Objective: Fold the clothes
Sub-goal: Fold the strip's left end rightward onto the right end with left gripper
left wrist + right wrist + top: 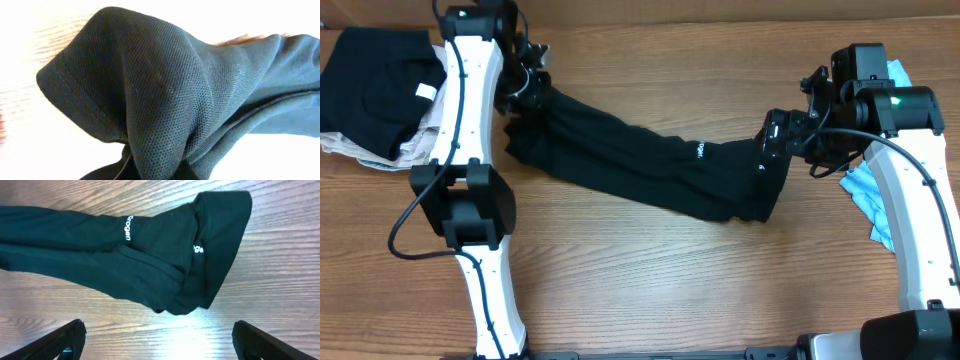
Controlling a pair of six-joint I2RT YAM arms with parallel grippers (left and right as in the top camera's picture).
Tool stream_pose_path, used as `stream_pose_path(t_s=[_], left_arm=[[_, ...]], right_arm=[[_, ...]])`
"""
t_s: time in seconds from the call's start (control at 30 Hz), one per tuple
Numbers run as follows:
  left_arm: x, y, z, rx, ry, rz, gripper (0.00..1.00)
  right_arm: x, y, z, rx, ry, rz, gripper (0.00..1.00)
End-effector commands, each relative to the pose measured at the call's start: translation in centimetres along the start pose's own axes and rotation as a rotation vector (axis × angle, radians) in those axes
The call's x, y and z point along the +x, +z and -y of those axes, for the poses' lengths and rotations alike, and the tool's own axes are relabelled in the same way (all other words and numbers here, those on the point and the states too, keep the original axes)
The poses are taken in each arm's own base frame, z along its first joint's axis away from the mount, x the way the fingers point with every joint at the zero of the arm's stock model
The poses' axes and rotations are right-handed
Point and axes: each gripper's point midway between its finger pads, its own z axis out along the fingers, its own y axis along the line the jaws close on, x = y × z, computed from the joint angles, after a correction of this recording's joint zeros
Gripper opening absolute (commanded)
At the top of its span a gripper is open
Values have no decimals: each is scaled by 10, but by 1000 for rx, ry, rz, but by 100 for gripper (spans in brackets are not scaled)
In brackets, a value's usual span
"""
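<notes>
While beneath right gripper (159, 324), garment (150, 265).

Matt black knit-mesh cloth garment (165, 100), smooth wood-grain table (280, 280), glossy white plastic arm (470, 80)

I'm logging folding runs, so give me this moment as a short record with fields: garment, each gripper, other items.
garment: black garment, bunched lengthwise, lying diagonally on the table
left: left gripper at the garment's upper-left end; fingers hidden by cloth
right: right gripper open, over the garment's right end, not holding it
pile: clothes pile at far left, black on light pieces
other: blue cloth beside the right arm
</notes>
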Motion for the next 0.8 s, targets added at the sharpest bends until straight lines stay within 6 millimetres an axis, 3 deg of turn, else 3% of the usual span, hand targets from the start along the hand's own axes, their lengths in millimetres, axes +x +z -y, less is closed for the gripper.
stream_pose_path(t_s=[0.0,0.13,0.2,0.23,0.43,0.63,0.77], left_arm=[[-5,-11,7,-31,25,27,4],[-7,-4,36,-24,87,19,4],[-10,-1,57,-20,132,23,4],[-11,2,78,-16,171,26,4],[-4,13,140,-9,259,12,10],[8,30,185,1,342,-19,15],[16,46,205,3,370,-53,18]], right_arm=[[-1,2,-2,0,-10,5,97],[0,2,-1,1,-10,4,97],[0,2,-1,1,-10,4,97],[0,2,-1,1,-10,4,97],[0,2,-1,1,-10,2,97],[0,1,-1,2,-7,2,97],[0,1,-1,3,-7,2,97]])
